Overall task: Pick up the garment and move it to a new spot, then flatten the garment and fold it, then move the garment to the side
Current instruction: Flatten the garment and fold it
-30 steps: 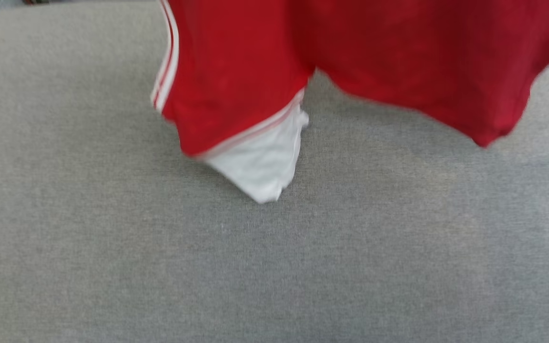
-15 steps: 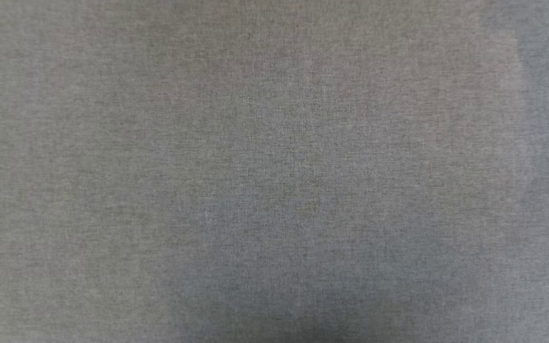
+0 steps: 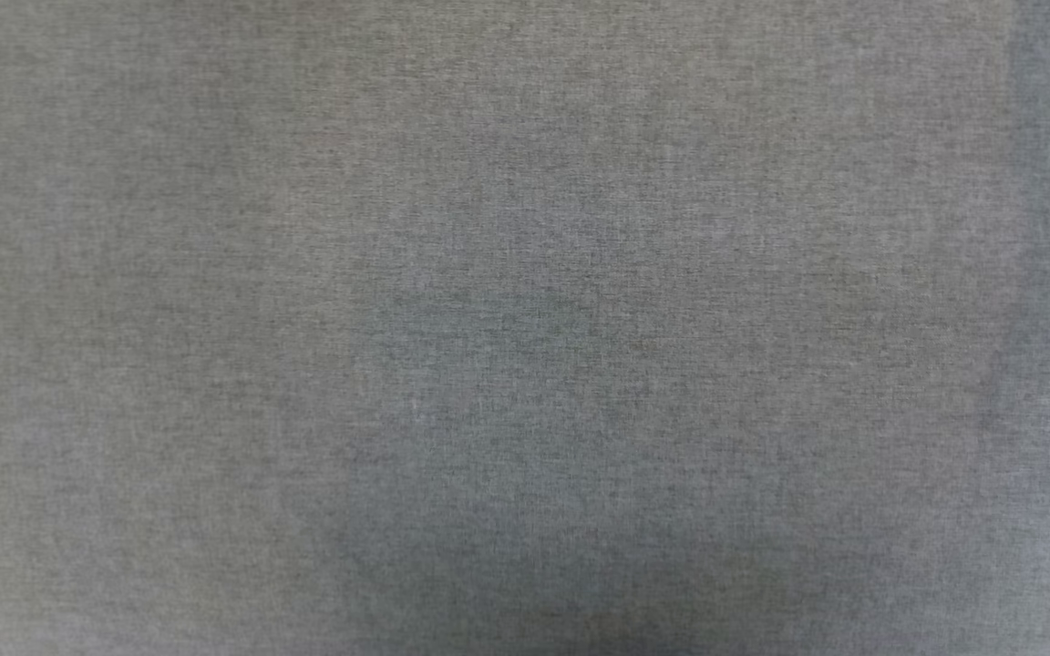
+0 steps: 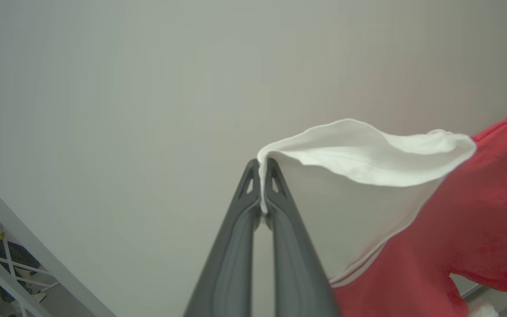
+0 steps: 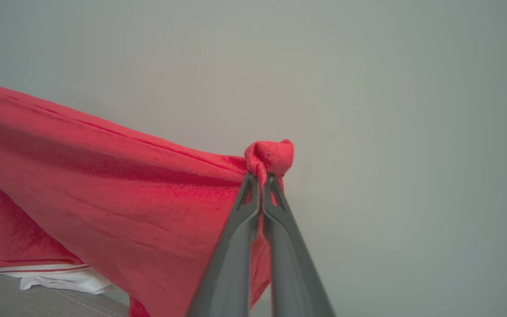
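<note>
The left gripper (image 4: 262,174) is pinching the edge of the shirt's white sleeve (image 4: 359,152), its jaws fully closed on the cloth. The right gripper (image 5: 261,179) is pinching a bunched red corner (image 5: 270,156) the same way, jaws pressed tight together. The shirt (image 5: 121,193) is hanging in the air between the two grippers, stretching as a red sheet against a pale wall (image 4: 148,88). In the right wrist view its lower part, with a striped trim (image 5: 38,267) and white cloth beneath, is trailing down toward the grey surface (image 5: 11,301). Whether it is touching there is unclear. A second ago the red body and a white sleeve were hanging across the top of the head view. Now that view is looking down on the grey surface where the cloth was. The arms are carrying the shirt lower and sideways, and the plain surface is giving no way to tell whether the head is tilting away too. By my judgement the pick-up is done and the carry to a new spot is under way. Flattening, folding and the move aside are all waiting.
</note>
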Controlling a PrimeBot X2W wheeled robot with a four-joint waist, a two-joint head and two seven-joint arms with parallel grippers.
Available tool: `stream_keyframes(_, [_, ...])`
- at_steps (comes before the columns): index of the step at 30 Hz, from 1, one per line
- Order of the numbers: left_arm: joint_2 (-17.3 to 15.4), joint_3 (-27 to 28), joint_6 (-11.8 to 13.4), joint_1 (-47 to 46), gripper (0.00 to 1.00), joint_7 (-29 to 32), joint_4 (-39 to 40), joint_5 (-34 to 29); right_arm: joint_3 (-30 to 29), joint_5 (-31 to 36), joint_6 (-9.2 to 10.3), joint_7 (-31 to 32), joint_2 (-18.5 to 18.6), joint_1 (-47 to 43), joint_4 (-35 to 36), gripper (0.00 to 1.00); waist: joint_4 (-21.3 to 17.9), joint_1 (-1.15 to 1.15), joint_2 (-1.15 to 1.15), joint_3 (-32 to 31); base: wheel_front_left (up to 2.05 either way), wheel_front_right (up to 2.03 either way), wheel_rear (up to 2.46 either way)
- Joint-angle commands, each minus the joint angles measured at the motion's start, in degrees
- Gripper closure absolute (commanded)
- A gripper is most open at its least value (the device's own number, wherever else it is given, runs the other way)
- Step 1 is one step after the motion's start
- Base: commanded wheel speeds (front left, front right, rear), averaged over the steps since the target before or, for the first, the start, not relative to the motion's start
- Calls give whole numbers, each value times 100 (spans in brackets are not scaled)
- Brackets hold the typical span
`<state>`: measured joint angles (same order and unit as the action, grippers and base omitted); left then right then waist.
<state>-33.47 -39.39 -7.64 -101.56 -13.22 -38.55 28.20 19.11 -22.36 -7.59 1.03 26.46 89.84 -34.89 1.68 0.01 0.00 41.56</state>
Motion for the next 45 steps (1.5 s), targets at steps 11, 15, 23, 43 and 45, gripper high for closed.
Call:
stream_keyframes(11, [357,-62,43,2398,100,-175,564,443,837,-683,10,-557,14,-1476,-39,100,157,-1,0,-812,0,0,0])
stream_keyframes(15, [394,34,128,3489,100,-176,936,527,1024,-961,10,-695,45,-2202,18,100,168,-1,0,-1247,0,0,0])
stream_keyframes(23, [270,-87,352,5509,100,-176,1419,786,1253,-1643,10,-779,66,-3655,-50,100,177,-1,0,-2121,0,0,0])
stream_keyframes(43, [-334,-543,839,8443,100,71,2316,1381,760,-3242,10,-628,-187,-6356,-324,100,236,-1,0,-3795,0,0,0])
stream_keyframes(45, [-381,-597,936,8640,100,145,2485,1403,716,-3334,10,-594,-197,-6563,-265,100,232,-1,0,-3920,0,0,0])
